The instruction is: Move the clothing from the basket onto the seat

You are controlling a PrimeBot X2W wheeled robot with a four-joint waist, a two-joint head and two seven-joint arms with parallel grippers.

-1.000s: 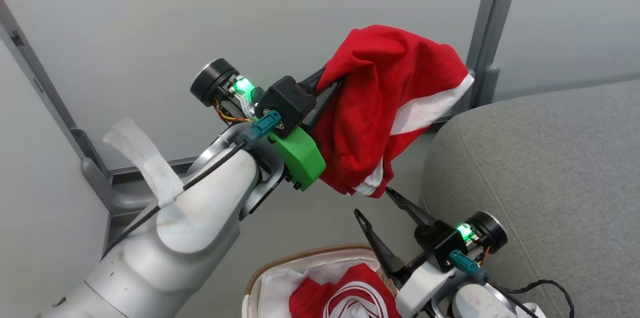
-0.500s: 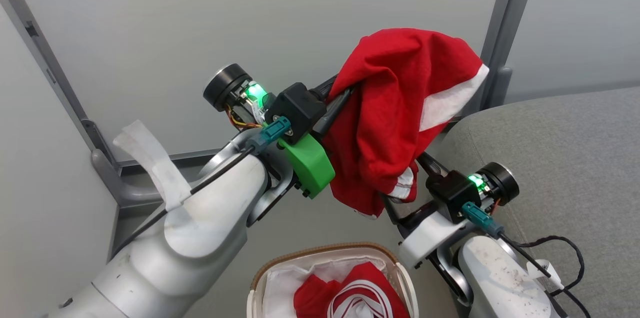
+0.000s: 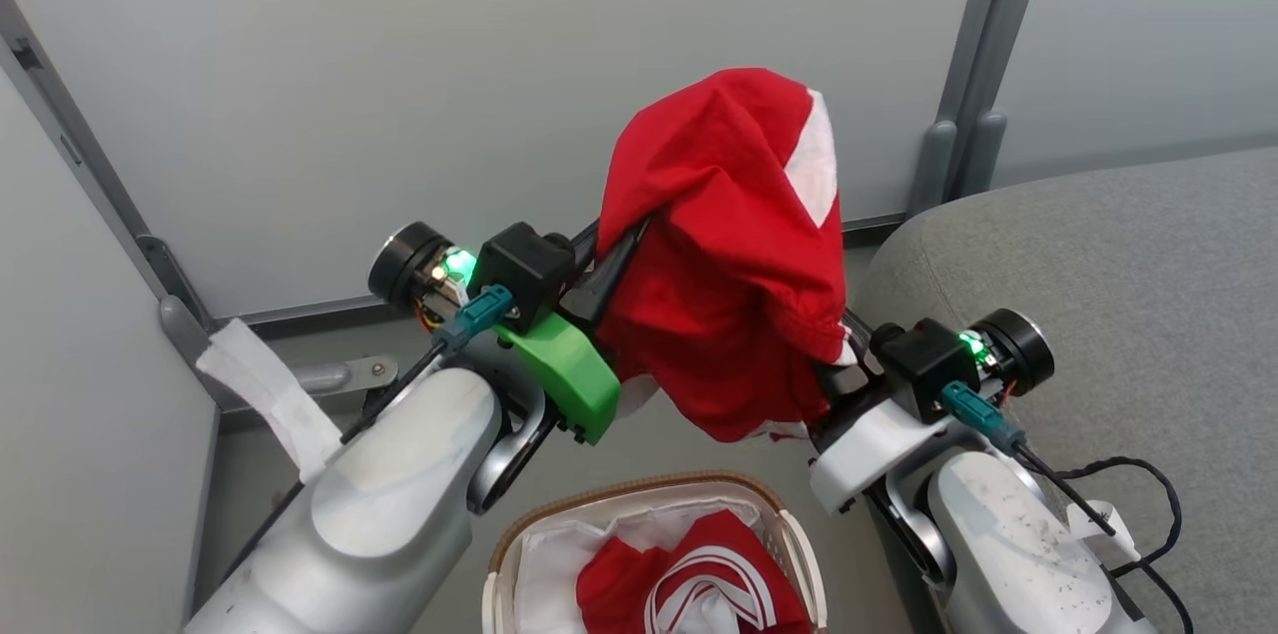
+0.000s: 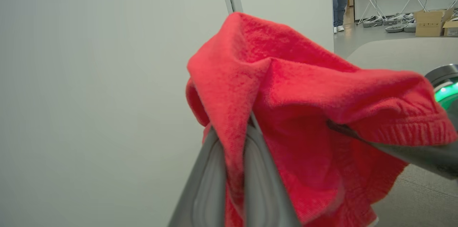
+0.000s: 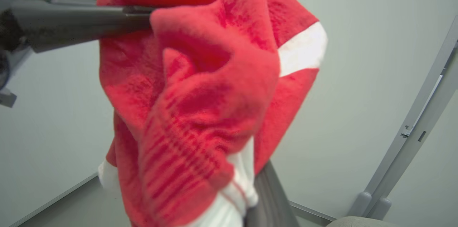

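Evidently, seen from the head, the left gripper is clamped on a fold of the lifted garment. The cloth rises past its fingertips and drapes down on their far side. I judge the hold is this high so the hanging hem clears the basket, which sits below and between the two sets of fingers. The right gripper reaches up under the garment's lower edge, probably to share the load before the carry to the seat, which lies just beside its wrist. The basket holds the second garment, red with white stripes, resting on the white liner.

From the left wrist, this arm's own fingers stand close together with a red fold pinched between them. The rest of the cloth billows to their right, where one finger of the other gripper pokes in under the ribbed band.

From the right wrist, one of this arm's own fingers rises at the bottom, with the white-striped hem against its left side. Its partner is hidden by cloth, but the pair has closed.
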